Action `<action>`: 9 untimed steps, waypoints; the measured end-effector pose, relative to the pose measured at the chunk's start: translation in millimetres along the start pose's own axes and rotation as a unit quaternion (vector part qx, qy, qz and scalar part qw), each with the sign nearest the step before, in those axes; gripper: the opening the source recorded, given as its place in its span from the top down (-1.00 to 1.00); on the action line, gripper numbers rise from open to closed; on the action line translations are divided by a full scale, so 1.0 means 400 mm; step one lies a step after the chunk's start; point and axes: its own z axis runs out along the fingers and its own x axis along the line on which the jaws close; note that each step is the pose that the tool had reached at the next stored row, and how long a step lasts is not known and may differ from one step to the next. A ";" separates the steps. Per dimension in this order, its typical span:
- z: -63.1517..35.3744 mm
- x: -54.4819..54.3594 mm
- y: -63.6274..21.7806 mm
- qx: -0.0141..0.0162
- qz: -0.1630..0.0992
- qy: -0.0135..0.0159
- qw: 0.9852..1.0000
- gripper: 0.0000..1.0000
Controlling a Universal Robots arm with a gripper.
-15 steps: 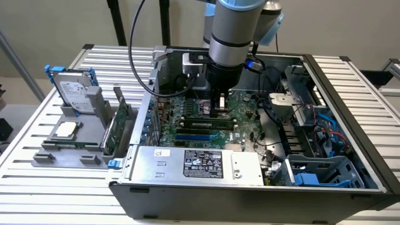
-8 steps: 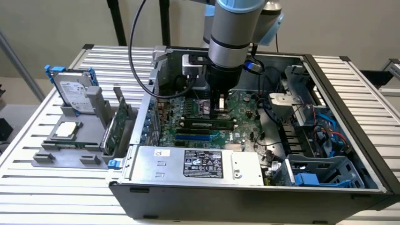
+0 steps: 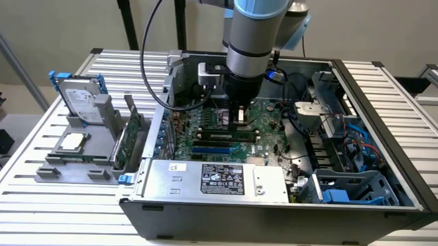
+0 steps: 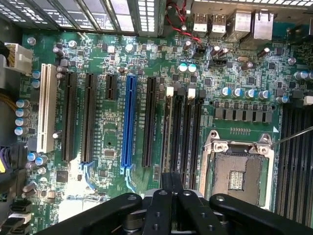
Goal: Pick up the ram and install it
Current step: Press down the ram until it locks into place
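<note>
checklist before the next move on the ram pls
1. Gripper over the memory slots: ok, it sits above the black slots next to the cpu socket.
2. Ram in line with a slot: ok, it stands along the slots right under the gripper.
3. Ram fully seated: cannot tell.
4. White latches at the slot ends, open or closed: cannot tell.
5. Wires off the slots: ok, the red wires stay up by the rear ports.
6. Blue slot and neighbouring card slots free of the gripper: ok.
</note>
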 end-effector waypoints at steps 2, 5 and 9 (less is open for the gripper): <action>0.005 0.000 0.002 0.000 0.000 0.000 1.000 1.00; 0.011 0.000 0.004 0.000 0.000 0.000 1.000 1.00; 0.025 0.001 0.006 0.000 0.000 0.001 1.000 1.00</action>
